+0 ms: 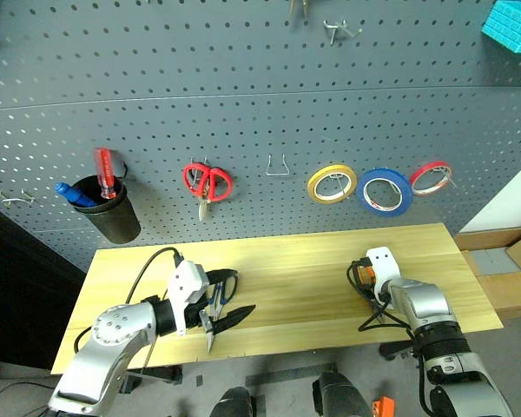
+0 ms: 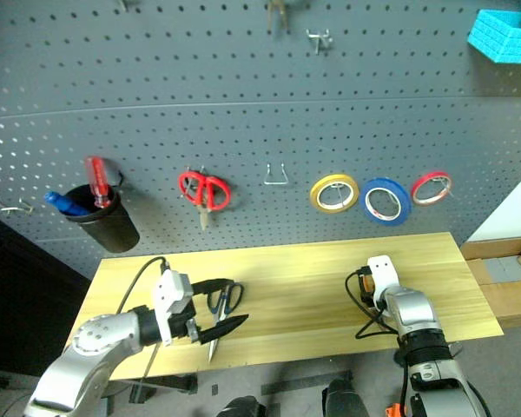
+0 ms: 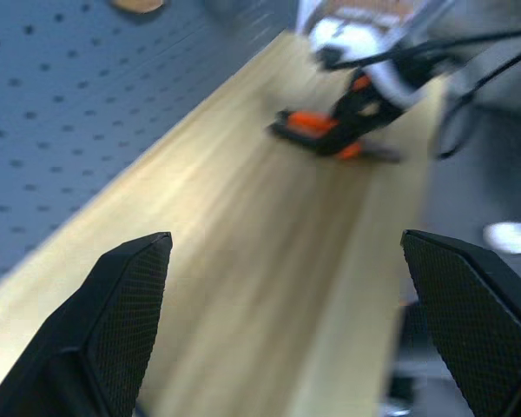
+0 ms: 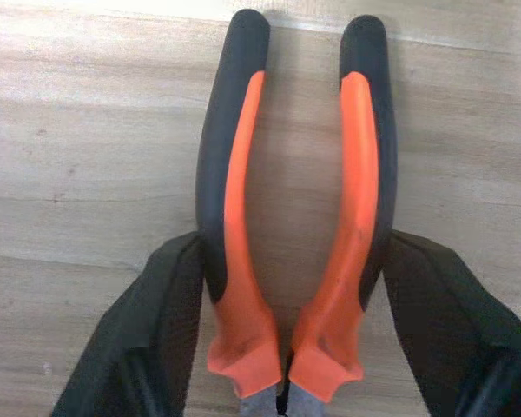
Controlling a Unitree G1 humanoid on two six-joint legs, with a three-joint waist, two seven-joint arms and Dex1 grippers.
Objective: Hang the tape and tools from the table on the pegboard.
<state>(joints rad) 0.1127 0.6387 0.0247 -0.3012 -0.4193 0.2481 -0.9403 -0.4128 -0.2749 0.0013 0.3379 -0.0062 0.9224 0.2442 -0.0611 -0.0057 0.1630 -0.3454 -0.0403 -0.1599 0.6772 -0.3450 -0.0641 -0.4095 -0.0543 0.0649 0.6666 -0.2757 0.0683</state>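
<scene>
Pliers (image 4: 295,217), orange-and-black, flat on table (image 1: 295,269) at its right part, right gripper (image 4: 291,313) fingers touching both handles, grip apparently closing; left gripper (image 3: 295,321) wide, empty, beside scissors (image 2: 224,300); next: firm hold, lift toward pegboard (image 1: 243,104).

Pale, smooth wood-plank table (image 1: 295,287), matt dark grey perforated pegboard (image 1: 243,104), pliers (image 4: 295,217) with matt orange-and-black rubbery handles, finely textured black fingers (image 3: 130,304).
</scene>
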